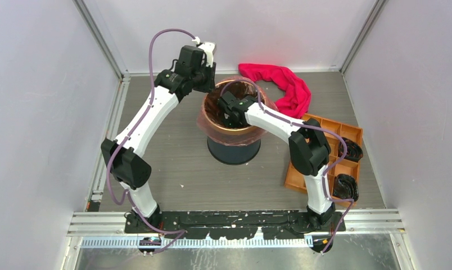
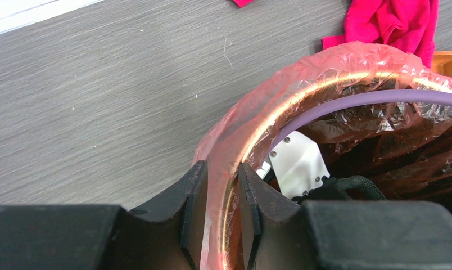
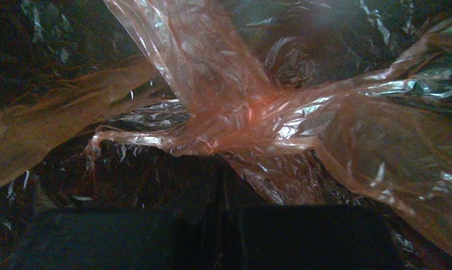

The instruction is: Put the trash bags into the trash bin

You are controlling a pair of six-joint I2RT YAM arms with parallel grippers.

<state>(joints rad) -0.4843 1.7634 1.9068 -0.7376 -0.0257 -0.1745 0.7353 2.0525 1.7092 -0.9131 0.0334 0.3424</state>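
**A:** How far along is this?

**B:** Well on, I'd judge. The trash bin (image 1: 234,151) stands about mid-counter (image 1: 173,169), and the trash bag (image 1: 204,121) is already in it. The bag's mouth is turned out over the gold rim (image 2: 280,109) and hangs as a wrinkled skirt down the outside, plainest from 6 round to 10 o'clock in the top view.

**A:** So what's left?

**B:** The inside. The right wrist view shows the film gathered into a twisted bunch (image 3: 229,124) across the dark interior, not lying against the wall. I'd say it needs pushing down and spreading.

**A:** And the arms?

**B:** The left claw (image 2: 221,185) sits at the bin's 11 o'clock. It is narrow, with one finger outside and one inside, pinching film and rim together. The right claw (image 1: 229,115) reaches in from 4 o'clock and is down inside the bin mouth. In its own camera the fingers are only dark shapes, so I cannot tell whether they are closed or whether they have any film.

**A:** Anything else nearby?

**B:** A magenta cloth (image 1: 280,84) lies near the bin at 1 o'clock, and an orange tray (image 1: 295,183) sits apart at 4 o'clock. Neither is part of the job.
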